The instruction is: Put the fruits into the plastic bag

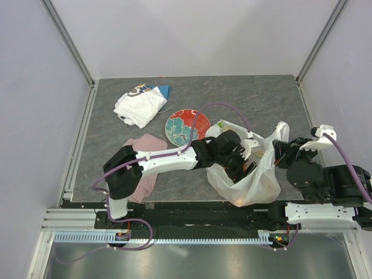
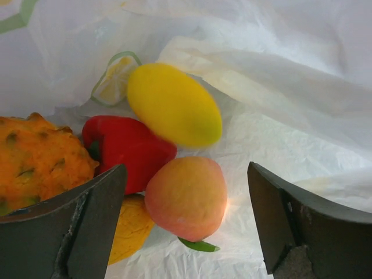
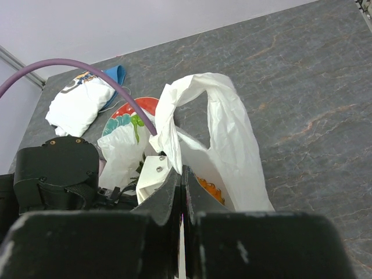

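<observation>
The left gripper (image 2: 186,168) reaches inside the large, thin, translucent white plastic bag (image 1: 264,183), its dark fingers (image 2: 87,226) spread wide around nothing, just above the fruits clustered on the bag's floor: an orange pineapple (image 2: 35,157), a glossy red pepper-shaped piece (image 2: 125,145), a yellow mango (image 2: 174,104), a peach-orange round fruit (image 2: 186,197) and a second yellow-orange mango (image 2: 132,229) half hidden by a finger. The right gripper (image 3: 181,192) is pinched tight on the bag's upper edge. The bag stands near the red-and-teal round plate (image 1: 187,127).

White-and-black arms (image 1: 168,161) trail purple cables (image 1: 224,104); the jaws are dark grey.
</observation>
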You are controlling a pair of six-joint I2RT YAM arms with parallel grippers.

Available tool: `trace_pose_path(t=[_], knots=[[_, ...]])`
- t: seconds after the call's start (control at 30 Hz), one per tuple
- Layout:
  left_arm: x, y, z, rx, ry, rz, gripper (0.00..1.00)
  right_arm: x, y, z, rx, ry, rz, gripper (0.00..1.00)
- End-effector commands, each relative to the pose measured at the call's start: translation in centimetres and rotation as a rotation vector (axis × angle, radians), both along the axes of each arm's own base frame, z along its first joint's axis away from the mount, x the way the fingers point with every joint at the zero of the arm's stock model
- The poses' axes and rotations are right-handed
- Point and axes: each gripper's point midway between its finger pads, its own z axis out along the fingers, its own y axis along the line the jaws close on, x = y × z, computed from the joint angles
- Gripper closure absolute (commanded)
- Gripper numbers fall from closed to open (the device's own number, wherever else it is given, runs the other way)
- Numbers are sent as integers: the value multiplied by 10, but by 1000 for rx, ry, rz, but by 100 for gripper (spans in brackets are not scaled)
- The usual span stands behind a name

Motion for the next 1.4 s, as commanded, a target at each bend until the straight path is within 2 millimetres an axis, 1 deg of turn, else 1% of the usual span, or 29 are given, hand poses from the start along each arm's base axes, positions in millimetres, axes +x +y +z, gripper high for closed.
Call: trace_pose_path(t=[0.0,0.03,0.07,0.17,0.2,0.3,0.33,0.37,0.4,0.43,0.47,0.53,0.57,0.63,0.67,0.7,0.87,0.93,0.97,1.0,1.07,1.17,1.2,1.23,1.27,1.3,1.33,1.37], knots=[[13,3,56,-103,-145,31,8,0,-2,0,22,-5,-9,96],[16,5,62,-113,-171,40,8,0,-2,1,27,-5,-10,96],[22,8,74,-130,-203,67,7,0,-1,0,23,-4,-7,96],[32,17,91,-149,-260,113,7,0,0,-1,20,-3,-9,96],[33,22,106,-175,-283,127,7,0,0,-2,20,-1,-8,97],[41,36,118,-179,-346,184,7,0,0,-3,18,1,-6,98],[43,45,131,-198,-375,205,7,0,1,-4,19,4,-4,98],[49,52,129,-181,-400,244,7,0,1,-4,17,3,-5,98],[52,57,132,-179,-418,264,7,0,1,-5,18,4,-4,98],[53,66,145,-200,-447,287,7,0,0,-5,22,4,-4,98],[60,74,142,-179,-469,330,7,0,1,-7,17,6,-4,98],[65,84,148,-173,-502,367,7,0,1,-9,17,6,-6,98],[75,94,139,-121,-528,423,7,0,1,-10,18,7,-7,98],[83,104,128,-55,-552,467,7,0,0,-11,20,7,-5,98],[92,112,121,-9,-572,514,7,0,0,-12,23,8,-8,98],[94,118,111,41,-571,523,7,-1,0,-13,23,9,-5,98],[99,131,96,106,-534,600,7,-1,-4,-15,30,7,-8,98],[105,142,87,161,-551,647,7,-1,-5,-16,32,8,-7,98],[106,146,84,182,-557,655,7,-1,-5,-15,35,8,-5,98],[106,150,76,215,-558,655,7,-2,-6,-15,40,8,-6,98],[104,153,67,237,-548,650,8,-2,-6,-18,34,9,-6,98],[98,155,52,255,-503,631,19,-1,-6,-19,42,9,-9,98],[100,160,45,268,-477,643,34,-1,-5,-20,37,9,-8,98],[98,158,42,254,-439,628,44,-1,-4,-21,35,10,-8,98],[98,158,41,236,-403,627,60,-1,-3,-21,38,9,-8,98],[97,158,38,203,-345,599,68,-1,-2,-20,39,7,-11,98],[103,150,50,117,-331,598,76,0,-1,-18,32,0,-10,98],[106,146,57,67,-306,590,86,1,-2,-15,19,-9,-15,98]])
